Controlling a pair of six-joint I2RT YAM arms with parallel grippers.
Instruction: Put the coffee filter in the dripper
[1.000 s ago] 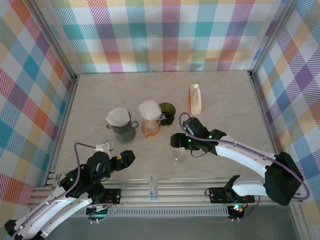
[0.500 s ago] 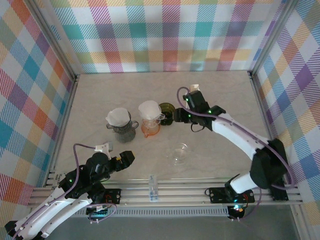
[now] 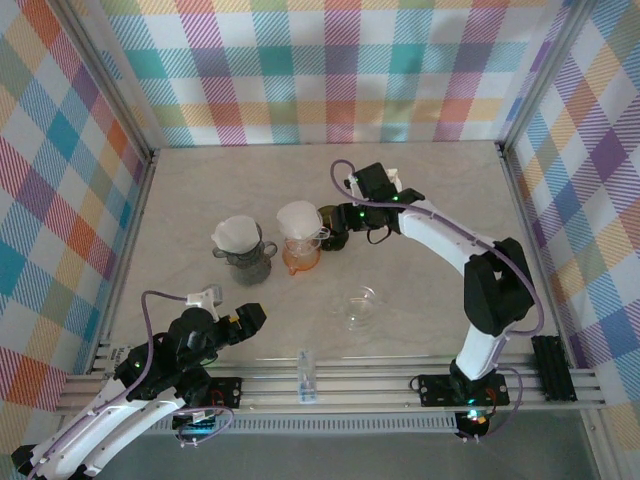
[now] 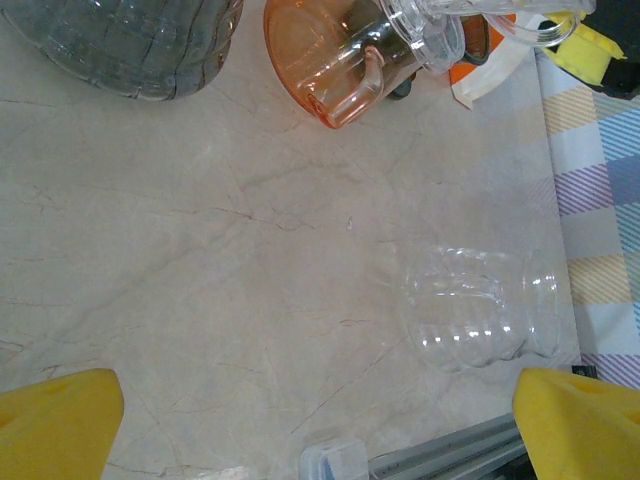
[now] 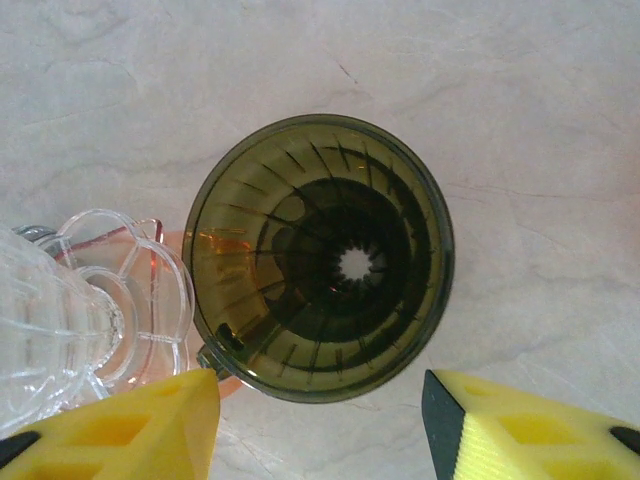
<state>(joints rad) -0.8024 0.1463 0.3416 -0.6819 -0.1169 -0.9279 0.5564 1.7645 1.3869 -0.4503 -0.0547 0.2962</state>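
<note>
Pale marble table (image 3: 200, 190) between checked walls; at the near left, the left gripper (image 3: 250, 318) stands fully open and holds nothing. One white coffee filter (image 3: 236, 232) sits in the grey dripper (image 3: 247, 263), and another sits above the orange dripper (image 3: 300, 263). Further right, the right gripper (image 5: 320, 405), half open and empty, hangs over the dark green dripper (image 5: 320, 260)

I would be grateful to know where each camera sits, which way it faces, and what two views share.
Top external: above and behind the arm bases, looking down across the table; both arms show, left gripper near, right gripper farther out.
Left wrist: on the left arm, facing down at the table; yellow fingertips in the bottom corners, clear dripper ahead.
Right wrist: straight above the dark green dripper; yellow fingertips at the bottom edge.
Shared: top and left wrist views both hold the orange dripper.
</note>
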